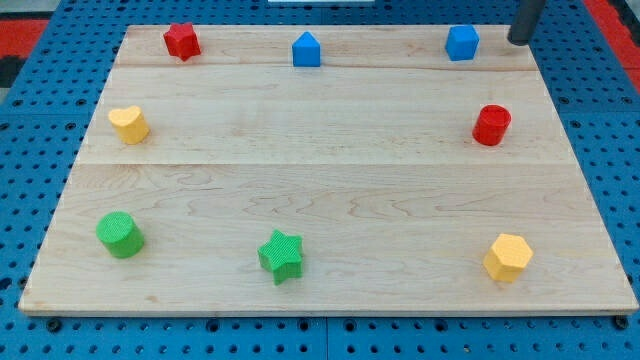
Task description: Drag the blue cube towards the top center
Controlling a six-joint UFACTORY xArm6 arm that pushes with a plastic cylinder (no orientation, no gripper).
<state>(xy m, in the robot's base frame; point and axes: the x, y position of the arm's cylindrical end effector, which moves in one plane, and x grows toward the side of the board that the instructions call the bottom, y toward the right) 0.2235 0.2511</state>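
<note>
The blue cube (pixel 462 43) sits near the board's top edge, right of centre. My tip (pixel 519 41) is at the view's top right, just right of the blue cube, with a small gap between them. A second blue block with a pointed, house-like top (pixel 306 50) sits at the top centre.
A wooden board (pixel 330 160) lies on a blue pegboard. On it are a red star-like block (pixel 182 41) top left, a yellow heart (pixel 129 124) left, a red cylinder (pixel 491 125) right, a green cylinder (pixel 120 235), a green star (pixel 281 256) and a yellow hexagon (pixel 508 258) along the bottom.
</note>
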